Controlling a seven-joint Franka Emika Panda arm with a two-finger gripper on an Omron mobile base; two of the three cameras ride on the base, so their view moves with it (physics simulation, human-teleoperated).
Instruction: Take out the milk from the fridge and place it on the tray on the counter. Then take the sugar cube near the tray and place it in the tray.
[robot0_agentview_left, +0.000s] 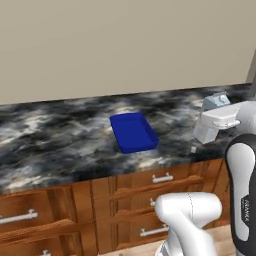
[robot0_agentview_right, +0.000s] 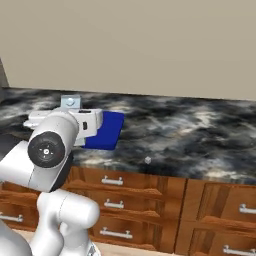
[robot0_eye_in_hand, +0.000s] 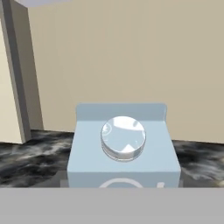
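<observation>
The milk (robot0_agentview_left: 216, 101) (robot0_agentview_right: 71, 102) is a pale carton with a round cap (robot0_eye_in_hand: 123, 138). It stands upright in my gripper (robot0_agentview_left: 214, 112) (robot0_agentview_right: 75, 111), which is shut on it above the counter (robot0_agentview_left: 60, 140). The blue tray (robot0_agentview_left: 134, 132) lies bare on the counter to the left of the carton. In the right base view my hand covers part of the tray (robot0_agentview_right: 109, 131). The sugar cube (robot0_agentview_left: 193, 149) (robot0_agentview_right: 147, 160) is a tiny white speck near the counter's front edge, right of the tray. The fridge's shelves and door are out of view.
Brown drawers with silver handles (robot0_agentview_left: 162, 177) run under the counter. A beige wall (robot0_agentview_left: 125, 45) backs it. A grey upright strip (robot0_agentview_left: 252, 70) stands at the counter's right end, and a similar strip (robot0_eye_in_hand: 13, 65) is left of the carton.
</observation>
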